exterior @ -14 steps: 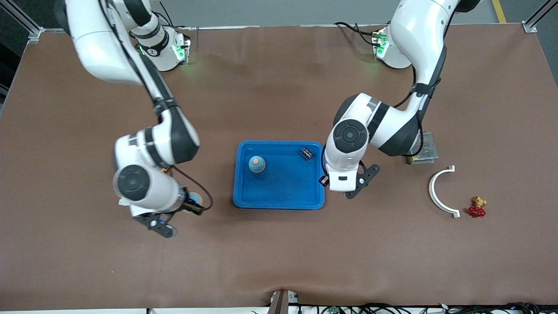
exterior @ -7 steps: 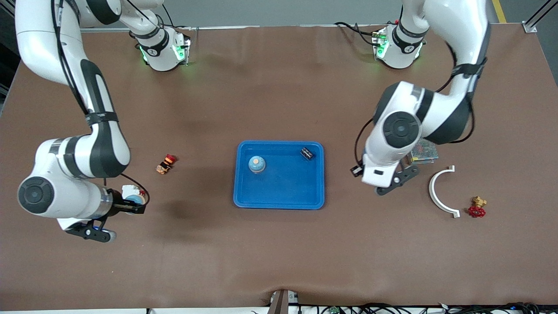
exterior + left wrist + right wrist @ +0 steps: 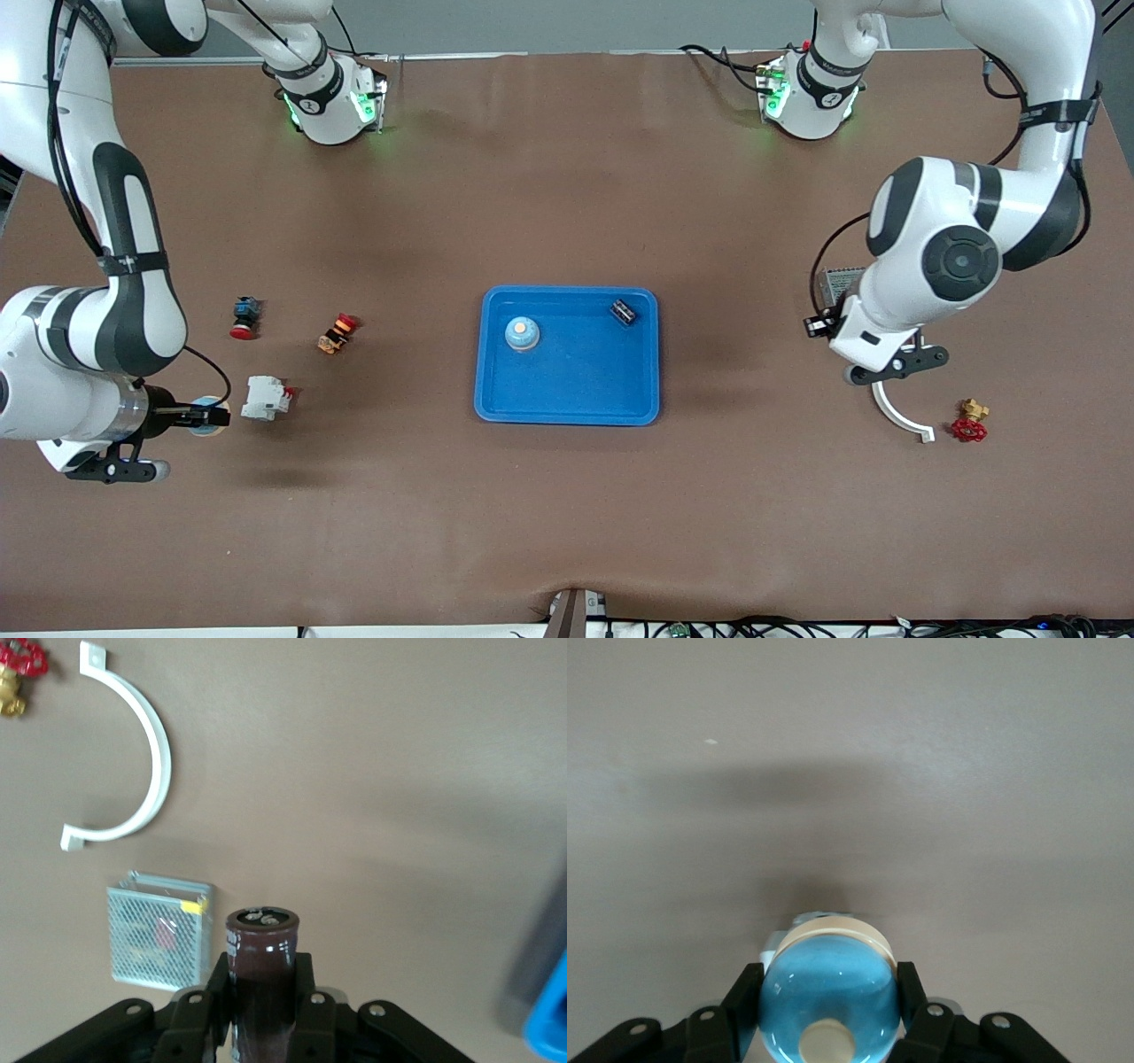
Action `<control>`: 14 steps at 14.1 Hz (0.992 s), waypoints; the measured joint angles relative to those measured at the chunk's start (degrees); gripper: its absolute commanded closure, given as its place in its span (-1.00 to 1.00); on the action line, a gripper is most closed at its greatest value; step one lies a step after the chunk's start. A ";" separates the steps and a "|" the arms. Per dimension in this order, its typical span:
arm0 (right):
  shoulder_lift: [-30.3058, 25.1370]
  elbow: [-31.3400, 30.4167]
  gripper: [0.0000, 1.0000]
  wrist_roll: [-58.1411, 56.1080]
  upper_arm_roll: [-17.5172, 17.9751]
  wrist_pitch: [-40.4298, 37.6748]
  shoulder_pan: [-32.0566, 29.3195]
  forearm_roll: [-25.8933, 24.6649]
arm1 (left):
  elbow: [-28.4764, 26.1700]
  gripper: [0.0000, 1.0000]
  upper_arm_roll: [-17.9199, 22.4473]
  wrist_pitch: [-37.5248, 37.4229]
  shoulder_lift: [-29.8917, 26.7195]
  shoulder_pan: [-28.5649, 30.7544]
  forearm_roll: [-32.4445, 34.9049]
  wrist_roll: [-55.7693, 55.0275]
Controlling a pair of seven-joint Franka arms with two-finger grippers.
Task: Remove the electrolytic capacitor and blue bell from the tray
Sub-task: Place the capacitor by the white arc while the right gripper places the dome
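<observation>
**Two arms loaded, both away from the tray**

Two grippers each hold one part. The left gripper (image 3: pixel 263 1014) is clamped on a dark brown capacitor (image 3: pixel 262 970); the cylinder stands between the two fingers (image 3: pixel 197 1019), its terminal end sticking out past the fingertips. In the front view this gripper (image 3: pixel 819 326) hangs over the table at the left arm's end, above a metal mesh box (image 3: pixel 834 282) and just beside a white curved bracket (image 3: pixel 897 415). A red-handled brass valve (image 3: pixel 969 423) lies near the bracket's end.

The right gripper (image 3: pixel 829 1014) is closed on a blue bell (image 3: pixel 829 997). The dome sits squarely between the fingers (image 3: pixel 743 1001), its cream button facing the wrist camera and a cream rim showing at its base. In the front view the gripper (image 3: pixel 205 415) and bell (image 3: pixel 211 416) are over bare table at the right arm's end, close to a white switch block (image 3: pixel 266 398).

A blue tray (image 3: pixel 567 403) sits at mid-table, well apart from both grippers. It holds a second blue bell (image 3: pixel 522 333) and a small black capacitor (image 3: pixel 624 311) near the corner toward the left arm's end.

Also on the table toward the right arm's end: a red push button with a blue body (image 3: pixel 243 317) and a red-and-orange push button (image 3: pixel 337 332).
</observation>
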 measured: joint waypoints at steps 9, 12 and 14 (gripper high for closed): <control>-1.53 -13.38 1.00 -8.04 0.02 9.77 -6.12 0.00 | -7.08 0.64 0.02 20.96 7.80 5.65 0.05 15.00; -1.58 -15.37 1.00 -8.80 0.03 11.44 -6.19 0.00 | -7.07 0.64 0.04 24.81 11.71 6.33 4.17 15.17; -1.62 -17.26 1.00 -9.80 0.02 14.79 -6.42 0.00 | -7.01 0.64 0.05 26.32 13.06 7.53 5.47 15.18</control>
